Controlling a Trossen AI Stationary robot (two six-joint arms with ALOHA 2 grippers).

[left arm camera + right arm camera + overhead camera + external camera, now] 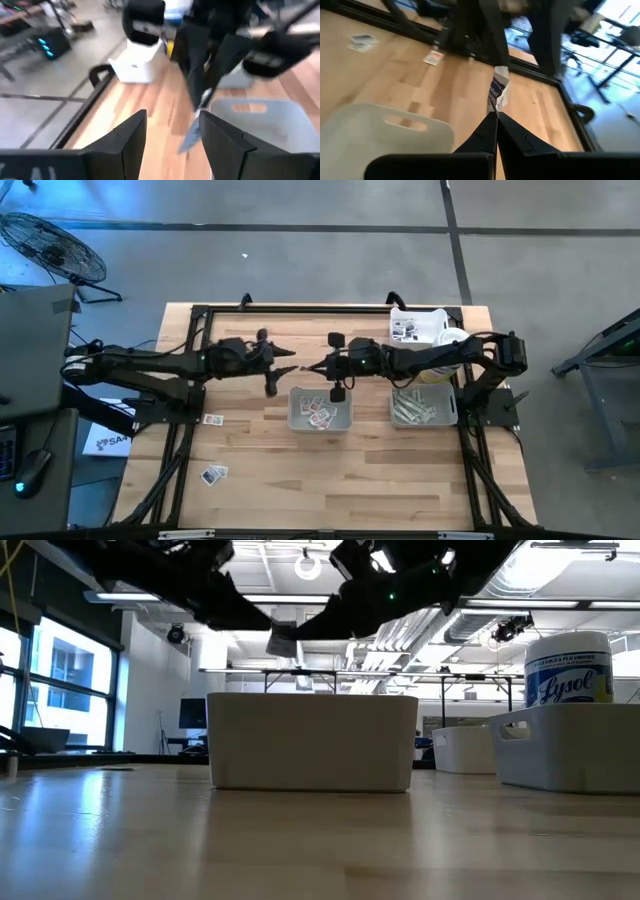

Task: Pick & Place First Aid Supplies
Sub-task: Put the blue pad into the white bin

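While blurred, right gripper (495, 116) pinching packet (497, 93)

From the low view we cannot see inside the near tray (312, 740); its wall hides the contents, and both arms are cut off by the top edge. From above, the print on the packets in the tray (318, 414) is too small for us to read. The packet (497, 92) pinched by the right gripper (493, 115) is blurred, its print unreadable. The left wrist view is smeared throughout.
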